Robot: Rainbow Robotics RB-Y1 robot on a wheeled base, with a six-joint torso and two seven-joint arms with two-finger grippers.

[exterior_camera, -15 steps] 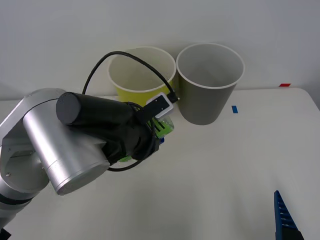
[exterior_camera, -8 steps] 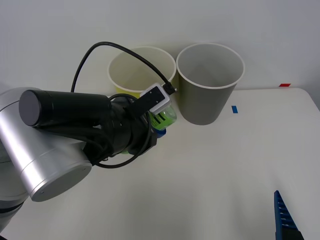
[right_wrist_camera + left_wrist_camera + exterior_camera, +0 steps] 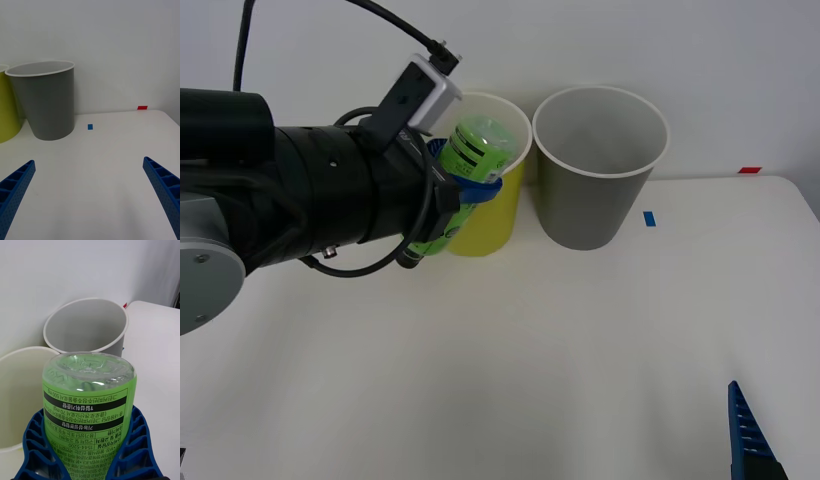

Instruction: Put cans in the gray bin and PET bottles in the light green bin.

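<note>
My left gripper (image 3: 469,178) is shut on the PET bottle (image 3: 476,148), a small bottle with a bright green label. It is held in the air, tilted, with its clear base uppermost, at the near rim of the light green bin (image 3: 484,226). In the left wrist view the blue fingers (image 3: 33,442) wrap the bottle (image 3: 89,405), with the light green bin (image 3: 17,390) and the gray bin (image 3: 84,324) beyond it. The gray bin (image 3: 592,205) stands just right of the green one. My right gripper (image 3: 90,198) is open and well above the table's near right. Cans are out of view.
A blue tape mark (image 3: 649,218) lies right of the gray bin and a red one (image 3: 749,170) sits at the table's back edge. A white wall rises directly behind both bins. The white table (image 3: 580,350) spreads in front of them.
My left arm has lifted the bottle from lower in the air, in front of the light green bin, up to that bin's rim. The right gripper has not moved.
</note>
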